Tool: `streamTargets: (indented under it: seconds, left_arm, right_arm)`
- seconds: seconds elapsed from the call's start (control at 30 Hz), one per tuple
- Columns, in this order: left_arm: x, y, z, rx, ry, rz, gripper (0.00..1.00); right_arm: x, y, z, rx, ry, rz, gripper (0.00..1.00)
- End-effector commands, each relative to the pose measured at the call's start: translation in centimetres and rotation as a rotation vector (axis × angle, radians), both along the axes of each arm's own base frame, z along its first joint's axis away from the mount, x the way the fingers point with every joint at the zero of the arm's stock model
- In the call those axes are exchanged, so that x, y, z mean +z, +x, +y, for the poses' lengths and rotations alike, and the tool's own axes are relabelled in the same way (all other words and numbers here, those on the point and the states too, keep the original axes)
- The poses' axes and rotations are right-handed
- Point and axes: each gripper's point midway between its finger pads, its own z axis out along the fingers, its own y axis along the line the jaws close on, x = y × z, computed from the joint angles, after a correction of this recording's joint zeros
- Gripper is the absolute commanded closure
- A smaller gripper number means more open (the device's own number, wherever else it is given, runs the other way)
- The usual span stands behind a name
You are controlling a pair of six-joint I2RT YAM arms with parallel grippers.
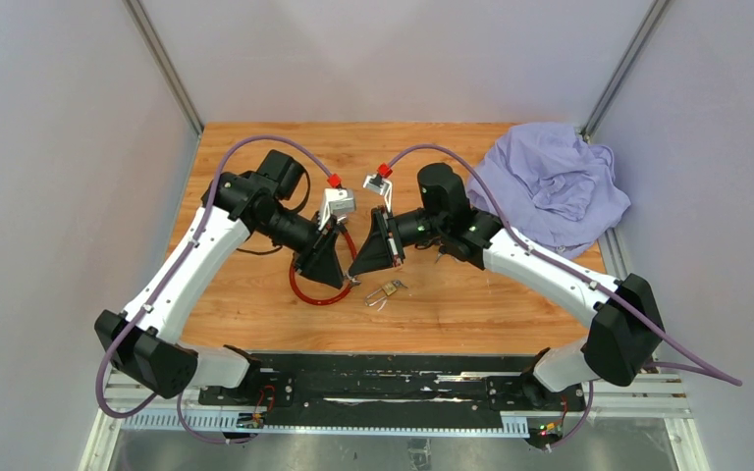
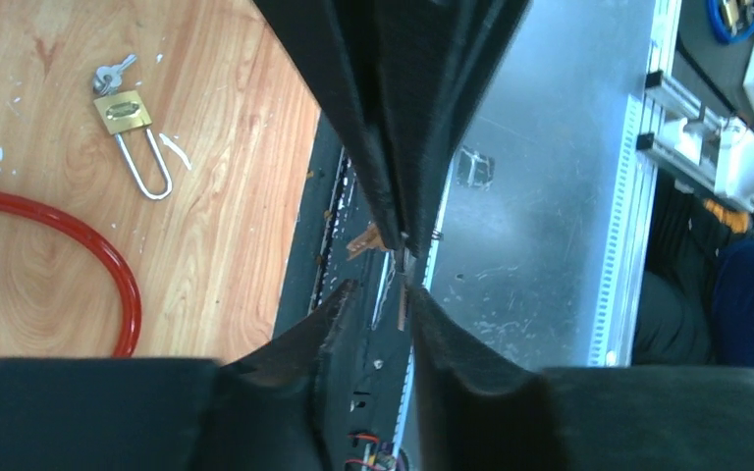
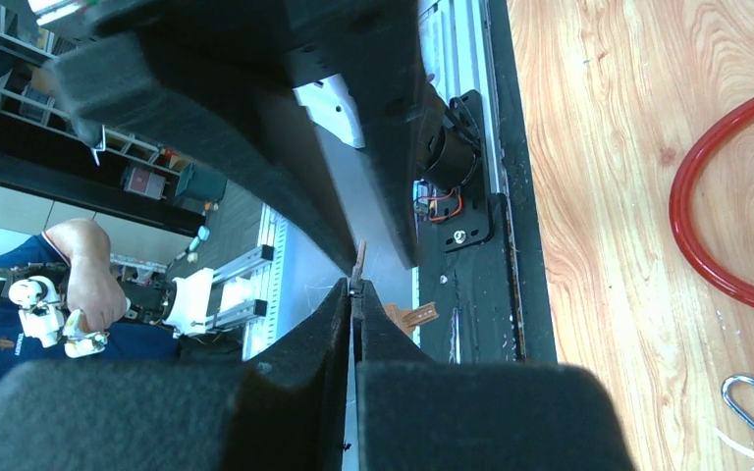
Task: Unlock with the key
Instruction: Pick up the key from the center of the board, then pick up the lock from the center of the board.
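The left gripper (image 2: 378,297), fingers parted by a narrow gap, is held tip to tip with the right gripper (image 3: 355,294) above the table (image 1: 452,316). A red ring (image 2: 134,294) is seen beneath it. The padlock (image 2: 123,111), keys (image 2: 110,73) at its body, is laid flat just below the meeting tips. The right gripper's fingers are pressed together on a thin flat piece (image 3: 358,263), seen edge-on; whether it is a key cannot be told.

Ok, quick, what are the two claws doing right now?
Left claw: slightly open.
Right claw: closed, pinching a small thin piece, too small to identify.
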Motion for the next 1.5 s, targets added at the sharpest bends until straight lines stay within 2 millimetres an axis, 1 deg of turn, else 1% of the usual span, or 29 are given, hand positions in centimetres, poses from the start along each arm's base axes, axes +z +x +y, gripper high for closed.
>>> streamTargets:
  seconds: [0.0, 0.03, 0.1, 0.17, 0.27, 0.3, 0.33, 0.43, 0.5, 0.57, 0.6, 0.63, 0.7, 0.83, 0.93, 1.1, 1.2, 1.33, 1.47]
  left_arm:
    - [0.1, 1.7, 0.0, 0.024, 0.029, -0.054, 0.56]
    - [0.0, 2.1, 0.1, 0.030, 0.045, -0.066, 0.50]
    - [-0.4, 3.0, 0.5, 0.042, 0.088, -0.101, 0.44]
    - [-1.2, 4.4, 1.3, 0.062, 0.157, -0.154, 0.34]
    - [-2.7, 7.5, 3.3, 0.133, 0.268, -0.207, 0.31]
    - [-3.3, 8.9, 3.9, 0.169, 0.284, -0.216, 0.26]
    - [-4.1, 10.5, 4.9, 0.213, 0.305, -0.220, 0.24]
    - [-7.1, 14.8, 7.2, 0.291, 0.408, -0.252, 0.23]
    - [-9.5, 17.2, 8.1, 0.316, 0.458, -0.252, 0.23]
    - [-11.7, 19.0, 8.2, 0.317, 0.491, -0.237, 0.23]
    - [-13.1, 19.9, 8.0, 0.314, 0.503, -0.217, 0.21]
    - [-14.1, 20.8, 7.8, 0.324, 0.509, -0.205, 0.21]
    - [-15.9, 22.5, 7.5, 0.338, 0.521, -0.188, 0.22]
    - [-19.0, 25.5, 7.7, 0.357, 0.571, -0.204, 0.24]
    - [-20.4, 26.8, 7.9, 0.361, 0.589, -0.235, 0.25]
    - [-21.3, 28.1, 7.5, 0.373, 0.561, -0.292, 0.30]
    - [-21.9, 28.6, 7.5, 0.382, 0.561, -0.305, 0.36]
    - [-23.3, 28.0, 7.5, 0.370, 0.563, -0.281, 0.44]
    - [-24.8, 26.7, 7.7, 0.348, 0.573, -0.250, 0.49]
  right_arm:
    - [1.0, -0.8, -0.2, 0.023, 0.005, 0.016, 0.99]
    - [0.9, -0.5, -0.4, 0.010, 0.003, 0.017, 0.99]
    - [0.6, 0.2, -0.8, -0.021, -0.005, 0.027, 0.99]
    - [0.0, 1.2, -1.6, -0.060, -0.017, 0.045, 1.00]
    - [-1.3, 2.9, -3.4, -0.145, -0.037, 0.079, 1.00]
    - [-1.6, 3.5, -4.0, -0.175, -0.039, 0.086, 1.00]
    - [-1.9, 4.1, -4.7, -0.207, -0.040, 0.089, 0.99]
    - [-2.6, 5.5, -6.3, -0.294, -0.049, 0.097, 1.00]
    - [-2.7, 6.4, -7.2, -0.346, -0.051, 0.098, 0.99]
    - [-2.8, 6.9, -7.7, -0.371, -0.053, 0.098, 0.99]
    - [-2.8, 6.9, -7.8, -0.378, -0.055, 0.094, 0.99]
    - [-2.8, 7.0, -8.0, -0.388, -0.059, 0.089, 0.99]
    - [-2.8, 7.1, -8.2, -0.402, -0.064, 0.075, 0.99]
    - [-2.8, 7.2, -8.7, -0.423, -0.074, 0.048, 0.99]
    - [-2.6, 7.1, -8.9, -0.429, -0.077, 0.029, 0.99]
    - [-2.9, 7.0, -9.1, -0.434, -0.087, 0.020, 0.99]
    - [-3.0, 7.0, -9.1, -0.435, -0.091, 0.023, 1.00]
    - [-3.0, 7.2, -9.1, -0.437, -0.096, 0.021, 1.00]
    - [-2.8, 7.4, -9.1, -0.442, -0.100, 0.016, 0.99]
